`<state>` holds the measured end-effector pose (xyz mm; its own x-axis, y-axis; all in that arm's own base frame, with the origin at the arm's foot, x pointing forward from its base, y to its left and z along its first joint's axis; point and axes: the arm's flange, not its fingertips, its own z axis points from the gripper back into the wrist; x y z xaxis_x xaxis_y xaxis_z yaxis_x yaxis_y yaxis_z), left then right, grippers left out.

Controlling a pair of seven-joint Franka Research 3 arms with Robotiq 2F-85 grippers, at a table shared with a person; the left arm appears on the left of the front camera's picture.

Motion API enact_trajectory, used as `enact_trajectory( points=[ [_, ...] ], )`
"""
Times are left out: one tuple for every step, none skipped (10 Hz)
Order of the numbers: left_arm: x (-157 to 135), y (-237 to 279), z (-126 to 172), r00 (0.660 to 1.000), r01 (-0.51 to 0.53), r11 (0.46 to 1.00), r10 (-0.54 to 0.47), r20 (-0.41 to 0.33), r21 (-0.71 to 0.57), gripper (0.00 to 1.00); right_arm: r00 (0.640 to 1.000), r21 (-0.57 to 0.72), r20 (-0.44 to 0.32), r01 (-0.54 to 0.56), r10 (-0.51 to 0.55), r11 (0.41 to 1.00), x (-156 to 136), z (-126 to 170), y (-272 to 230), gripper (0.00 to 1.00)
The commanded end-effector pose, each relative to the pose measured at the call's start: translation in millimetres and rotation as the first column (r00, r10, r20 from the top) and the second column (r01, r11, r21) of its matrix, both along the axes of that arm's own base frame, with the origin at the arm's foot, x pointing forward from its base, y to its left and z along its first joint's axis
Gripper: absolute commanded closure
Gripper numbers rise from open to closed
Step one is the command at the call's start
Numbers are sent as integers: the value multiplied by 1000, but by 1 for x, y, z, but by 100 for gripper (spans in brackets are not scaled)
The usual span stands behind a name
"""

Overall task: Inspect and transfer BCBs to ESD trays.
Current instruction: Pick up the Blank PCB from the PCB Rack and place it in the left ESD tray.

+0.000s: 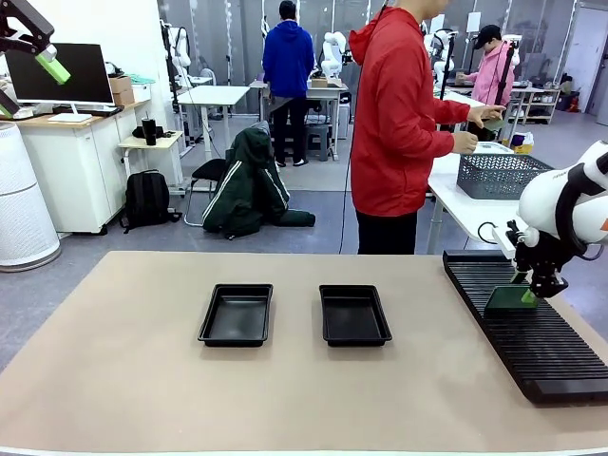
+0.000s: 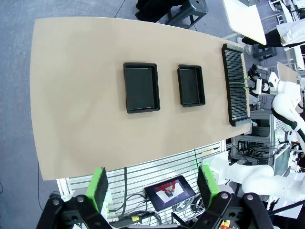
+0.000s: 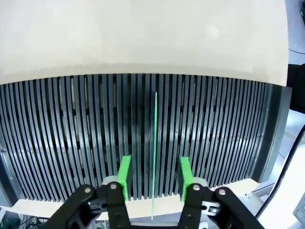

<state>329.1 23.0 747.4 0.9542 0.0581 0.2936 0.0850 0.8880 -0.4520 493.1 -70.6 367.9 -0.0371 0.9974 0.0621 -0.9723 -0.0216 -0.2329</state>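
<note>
One BCB (image 1: 503,300) stands on edge in the black slotted rack (image 1: 546,351) at the table's right side. My right gripper (image 1: 528,296) reaches down over the board's near end. In the right wrist view the BCB (image 3: 155,138) is a thin green line between the right gripper's (image 3: 155,179) two pads, with a narrow gap on each side. Both ESD trays, the left one (image 1: 211,313) and the right one (image 1: 328,313), lie mid-table with nothing in them. My left gripper (image 1: 47,62) hangs high at the far left. Its wrist view looks down on the trays (image 2: 127,88) (image 2: 181,86), and there the left gripper (image 2: 152,188) stands wide open.
A person in a red hoodie (image 1: 399,123) stands past the far edge, turned toward a side table that holds a dark mesh basket (image 1: 499,176). The rack (image 3: 71,133) spans the right wrist view. Bare tan tabletop (image 1: 114,361) surrounds the trays.
</note>
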Motion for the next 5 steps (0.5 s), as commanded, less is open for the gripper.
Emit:
enact_trajectory(
  points=[
    [-1,0,-2,1000,-1,1000,1,-1,0,0,1000,-4,6,1,-1,1000,3,-3,-1,56],
    [-1,0,-2,1000,-1,1000,1,-1,0,0,1000,-3,4,1,-1,1000,3,-3,-1,61],
    [-1,0,-2,1000,-1,1000,1,-1,0,0,1000,-7,-1,1,-1,1000,4,-3,-1,65],
    [-1,0,-2,1000,-1,1000,1,-1,0,0,1000,-12,-1,4,-4,1000,5,-3,-1,70],
    [-1,0,-2,1000,-1,1000,1,-1,0,0,1000,-12,-3,2,-2,1000,5,-4,-1,75]
  ],
)
